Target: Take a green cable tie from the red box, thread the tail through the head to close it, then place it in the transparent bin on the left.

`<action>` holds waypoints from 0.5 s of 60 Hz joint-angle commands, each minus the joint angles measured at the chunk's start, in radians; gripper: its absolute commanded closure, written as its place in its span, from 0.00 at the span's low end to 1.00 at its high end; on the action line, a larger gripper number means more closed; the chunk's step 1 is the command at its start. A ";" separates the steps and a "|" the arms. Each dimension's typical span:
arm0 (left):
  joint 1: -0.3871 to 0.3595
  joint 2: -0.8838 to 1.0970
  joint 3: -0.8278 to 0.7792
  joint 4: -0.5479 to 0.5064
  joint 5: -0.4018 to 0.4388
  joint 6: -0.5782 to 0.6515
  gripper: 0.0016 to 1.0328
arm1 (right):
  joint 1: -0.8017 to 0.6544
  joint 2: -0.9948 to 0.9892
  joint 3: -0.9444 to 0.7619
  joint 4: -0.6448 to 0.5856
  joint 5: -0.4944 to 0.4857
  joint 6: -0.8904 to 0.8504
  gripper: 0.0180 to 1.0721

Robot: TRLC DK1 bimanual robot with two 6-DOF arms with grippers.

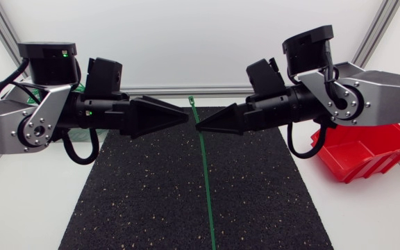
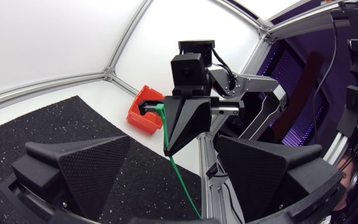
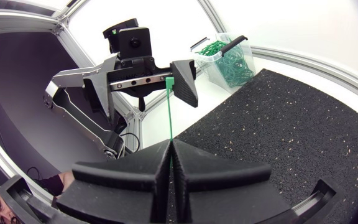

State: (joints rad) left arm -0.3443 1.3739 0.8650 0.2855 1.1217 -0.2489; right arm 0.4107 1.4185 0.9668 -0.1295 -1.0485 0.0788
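From above you barely see the bin (image 3: 225, 59): your left arm (image 1: 40, 118) covers it, beside the far left corner of the mat (image 1: 151, 201). Your right arm (image 1: 367, 94) hides part of the red box (image 1: 367, 156), right of the mat. The tie (image 1: 205, 180) and the mat are both cut off by the head view's lower edge. A stretch of the tie is hidden between the right jaws.

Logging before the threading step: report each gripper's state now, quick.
Left gripper: open, gripping nothing.
Right gripper: shut on the green cable tie.
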 commanded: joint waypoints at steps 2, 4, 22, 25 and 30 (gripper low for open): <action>-0.028 0.033 0.029 0.038 0.015 -0.053 0.06 | -0.013 -0.015 -0.023 0.016 -0.024 0.030 0.94; -0.035 0.037 0.031 0.057 0.015 -0.064 0.07 | -0.015 -0.015 -0.025 0.025 -0.025 0.038 0.94; -0.064 0.060 0.023 0.119 0.013 -0.107 0.21 | -0.026 -0.006 -0.036 0.073 -0.039 0.073 0.94; -0.064 0.065 0.020 0.123 0.012 -0.110 0.25 | -0.026 -0.004 -0.039 0.079 -0.039 0.078 0.94; -0.062 0.073 0.019 0.124 0.007 -0.112 0.28 | -0.026 -0.004 -0.040 0.079 -0.044 0.079 0.94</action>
State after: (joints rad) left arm -0.4015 1.4239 0.8650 0.3943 1.1213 -0.3347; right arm 0.3908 1.4181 0.9512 -0.0654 -1.0786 0.1318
